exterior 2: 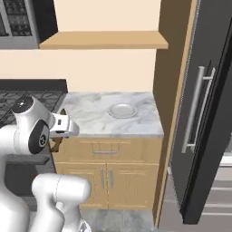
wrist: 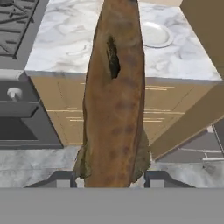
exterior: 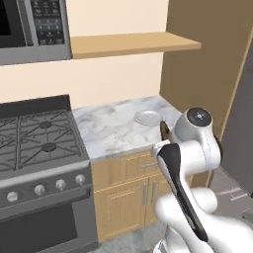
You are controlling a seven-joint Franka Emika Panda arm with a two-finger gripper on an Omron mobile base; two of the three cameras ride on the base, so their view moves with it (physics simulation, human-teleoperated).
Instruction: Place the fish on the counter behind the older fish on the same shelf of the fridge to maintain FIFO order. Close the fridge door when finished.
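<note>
The dark brown fish hangs lengthwise in the hand view, with my gripper shut on its lower end and one dark fingertip on each side. It is held in the air in front of the marble counter, above the floor by the cabinets. From the left base view the fish's tip pokes out beside my wrist; from the right base view a bit of the fish shows under the hand. The fridge stands at the right with its door swung open. The older fish and the shelf are out of view.
A white plate lies on the counter near the wooden side panel. The stove sits to the left, with a microwave and a wooden wall shelf above. The fridge door's bar handle juts toward me.
</note>
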